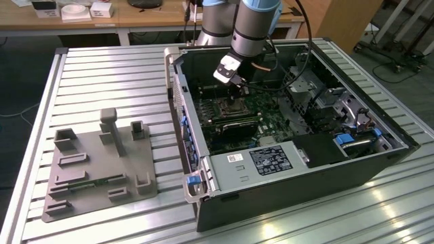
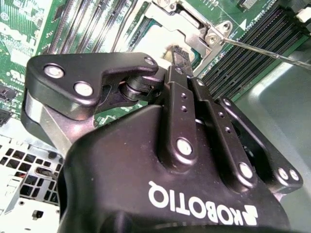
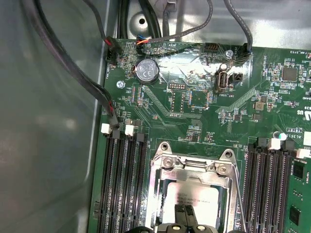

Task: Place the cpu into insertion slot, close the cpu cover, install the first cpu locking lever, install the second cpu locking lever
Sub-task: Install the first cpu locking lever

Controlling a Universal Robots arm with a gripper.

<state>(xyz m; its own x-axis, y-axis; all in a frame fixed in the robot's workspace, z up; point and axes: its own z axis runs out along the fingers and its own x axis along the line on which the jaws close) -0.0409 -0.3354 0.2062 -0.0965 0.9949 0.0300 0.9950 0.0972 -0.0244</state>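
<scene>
- One step looks done: the cpu (image 3: pixel 192 194) lies flat in the insertion slot (image 3: pixel 154 199).
- The cpu cover (image 3: pixel 194 167) seems lowered around it. I cannot tell whether the thin locking lever (image 3: pixel 236 194) is latched.
- The gripper (image 3: pixel 184 213) has its fingertips pressed together, empty, on the chip's top.
- Memory slots (image 3: pixel 121 184) crowd both socket edges, so the free room is overhead.

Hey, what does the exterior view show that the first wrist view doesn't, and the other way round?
Exterior view: the grey fixture plate on the slatted table, the power supply and the arm. First wrist view: the coin battery, black cables, memory slots, and the cpu framed by the cpu cover. Both: the green motherboard and the gripper low over it.
</scene>
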